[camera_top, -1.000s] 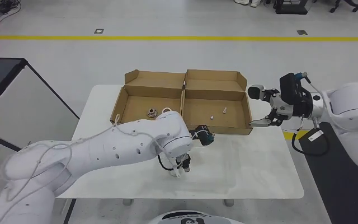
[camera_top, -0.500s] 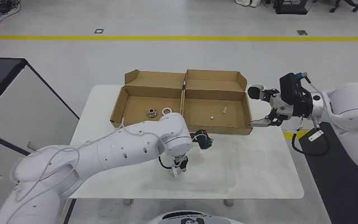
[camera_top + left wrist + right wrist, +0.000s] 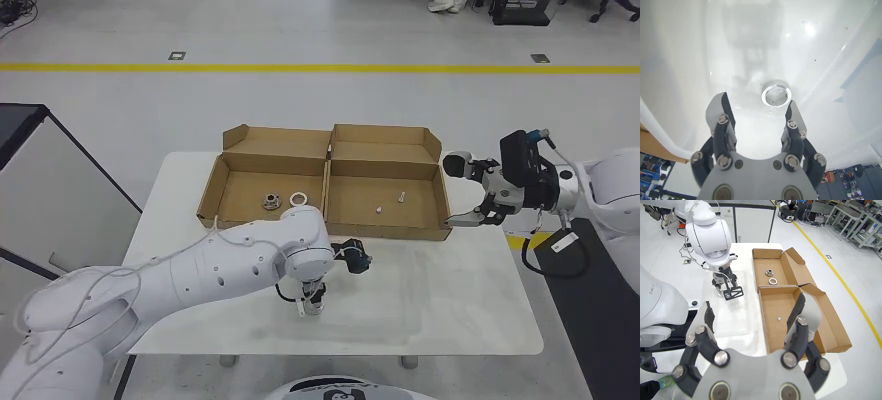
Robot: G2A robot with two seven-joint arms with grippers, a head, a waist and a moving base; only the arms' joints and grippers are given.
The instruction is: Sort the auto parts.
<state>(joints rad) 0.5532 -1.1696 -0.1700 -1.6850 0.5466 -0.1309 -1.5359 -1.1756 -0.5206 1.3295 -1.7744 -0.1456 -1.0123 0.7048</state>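
Observation:
A shiny metal ring (image 3: 776,93) lies on the white table (image 3: 687,56), just past one fingertip of my open left gripper (image 3: 758,100), which hovers low over it and holds nothing. From above, that gripper (image 3: 310,300) points down at the table's front middle. Behind it stands a two-part cardboard box (image 3: 328,170). Its left part holds a flanged hub (image 3: 270,200) and a flat ring (image 3: 297,198). Two small bolts (image 3: 400,196) lie in its right part. My right gripper (image 3: 478,195) hangs open and empty off the box's right end.
In the right wrist view, the open right gripper (image 3: 755,302) looks along the box (image 3: 829,321) toward the left gripper (image 3: 728,292). The table's front right corner is bare. The table edge (image 3: 535,330) is close to the right arm.
The left arm has shifted a little toward the table's front left, carrying its open gripper with it. The right arm has kept still.

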